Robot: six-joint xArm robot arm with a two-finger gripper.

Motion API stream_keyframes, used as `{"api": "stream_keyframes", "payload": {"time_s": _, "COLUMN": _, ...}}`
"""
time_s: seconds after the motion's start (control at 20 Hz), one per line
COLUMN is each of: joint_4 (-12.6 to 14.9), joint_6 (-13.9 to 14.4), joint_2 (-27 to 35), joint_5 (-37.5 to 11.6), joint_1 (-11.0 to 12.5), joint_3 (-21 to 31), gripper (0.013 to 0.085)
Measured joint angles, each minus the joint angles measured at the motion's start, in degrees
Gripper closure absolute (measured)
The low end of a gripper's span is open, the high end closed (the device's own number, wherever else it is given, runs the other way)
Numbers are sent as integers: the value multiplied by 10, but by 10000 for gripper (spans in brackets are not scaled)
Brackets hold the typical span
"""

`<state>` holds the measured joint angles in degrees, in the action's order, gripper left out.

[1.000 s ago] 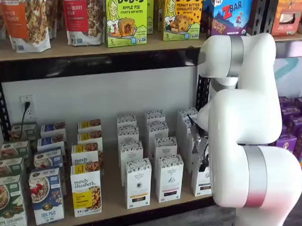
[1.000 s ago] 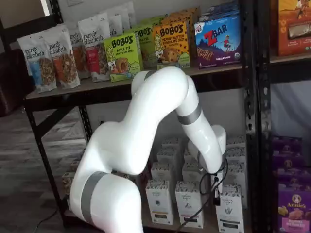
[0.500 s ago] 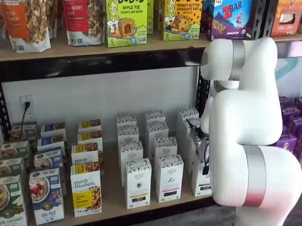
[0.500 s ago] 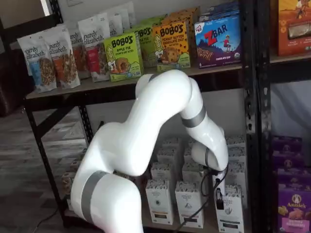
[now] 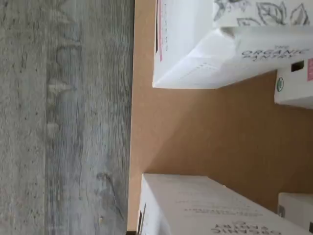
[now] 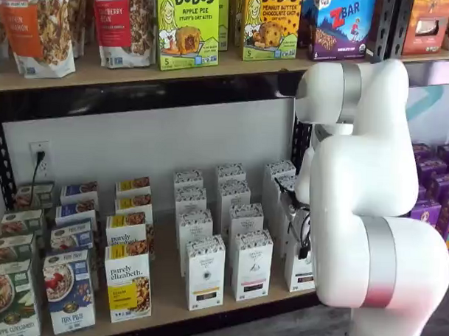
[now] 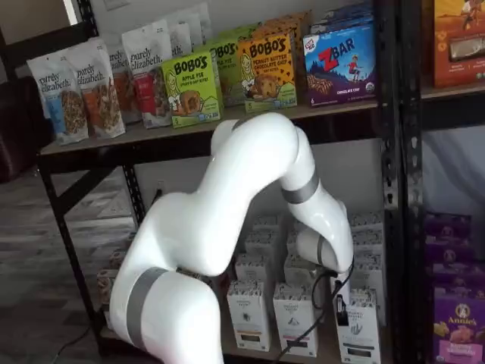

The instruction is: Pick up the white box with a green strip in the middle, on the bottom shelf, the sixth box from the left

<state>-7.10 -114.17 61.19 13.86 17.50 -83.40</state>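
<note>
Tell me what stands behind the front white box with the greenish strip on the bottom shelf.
More white cartons of the same design line up behind the white box on the bottom shelf. In both shelf views the arm covers much of that row, so their strips cannot be seen.

Both shelf views face the bottom shelf [image 6: 168, 295]; wrist view hovers close.

- You can't see the white box [image 6: 301, 265] whole in either shelf view: the arm [image 6: 370, 217] covers part of it.
- Your gripper [image 7: 340, 306] shows in both shelf views, dark against that carton; its jaws can't be made out.
- In the wrist view, both near cartons [image 5: 215, 44] are cut off by the frame.
- The cartons' small print is too fine to read.
</note>
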Motion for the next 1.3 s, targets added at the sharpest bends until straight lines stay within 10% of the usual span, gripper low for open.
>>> {"api": "stream_keyframes", "payload": {"time_s": 1.3, "joint_4": 169, "joint_6": 150, "joint_2": -7, "joint_5": 55, "joint_1": 8, "joint_3": -21, "gripper": 370}}
